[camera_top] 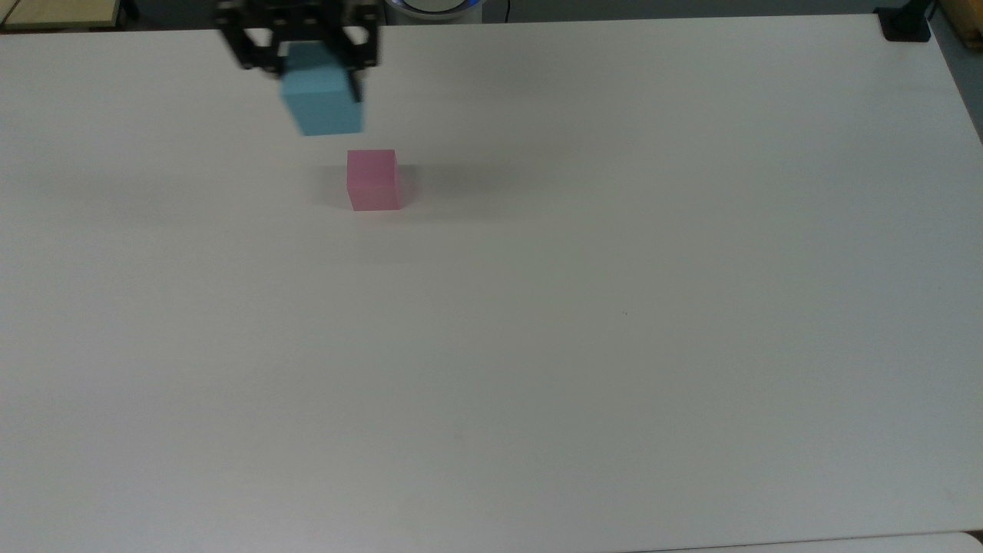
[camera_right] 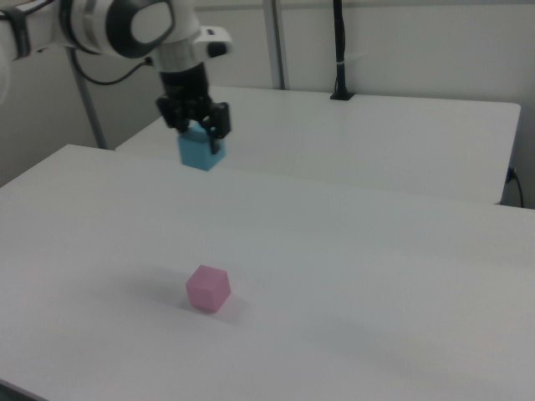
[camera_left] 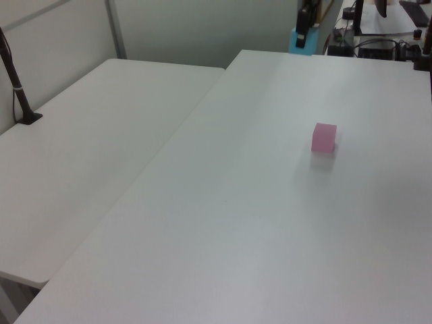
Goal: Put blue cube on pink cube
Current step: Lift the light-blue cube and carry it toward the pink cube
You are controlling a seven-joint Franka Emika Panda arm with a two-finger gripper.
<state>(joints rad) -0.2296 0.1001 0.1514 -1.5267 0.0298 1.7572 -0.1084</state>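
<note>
Sky-blue and matte, the blue cube (camera_top: 322, 96) hangs in the air, clamped between the two black fingers of the gripper (camera_top: 319, 65), which press on its opposite sides; the fingers are closed as far as the cube's width allows. In the top view the held cube sits just above and slightly to the top view's left of the pink cube (camera_top: 373, 180), with a narrow strip of white table (camera_top: 584, 322) showing between them. The right view shows the blue cube (camera_right: 200, 150) well clear of the tabletop, the gripper (camera_right: 197, 129) pointing straight down from the white arm (camera_right: 125, 25), and the pink cube (camera_right: 207, 288) resting flat on the table nearer the camera. In the left view the blue cube (camera_left: 299, 39) hangs at the far edge of the table, beyond the pink cube (camera_left: 324, 138), which stands alone on the surface.
</note>
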